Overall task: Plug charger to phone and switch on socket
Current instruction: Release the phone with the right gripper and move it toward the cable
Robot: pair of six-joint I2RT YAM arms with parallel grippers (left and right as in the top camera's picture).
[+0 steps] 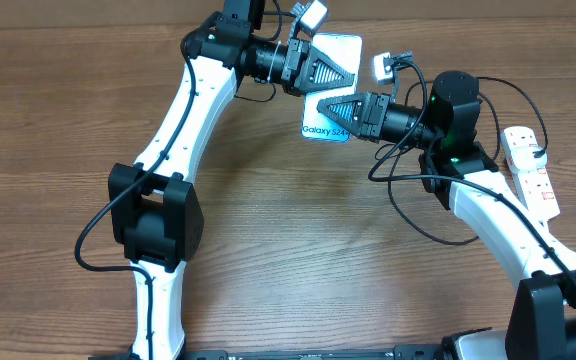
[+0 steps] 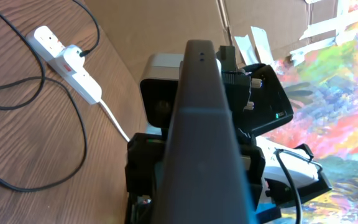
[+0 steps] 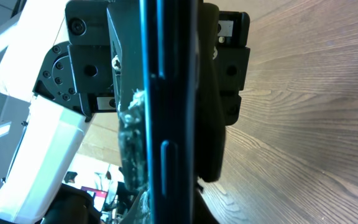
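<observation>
You have the phone over the far middle of the table, screen up. The left gripper reaches onto its far part from the left and the right gripper onto its near part from the right, the two just beside each other. The socket lies on the table at the right edge, well apart from the phone. The charger runs from the socket in loops across the table beside it.
</observation>
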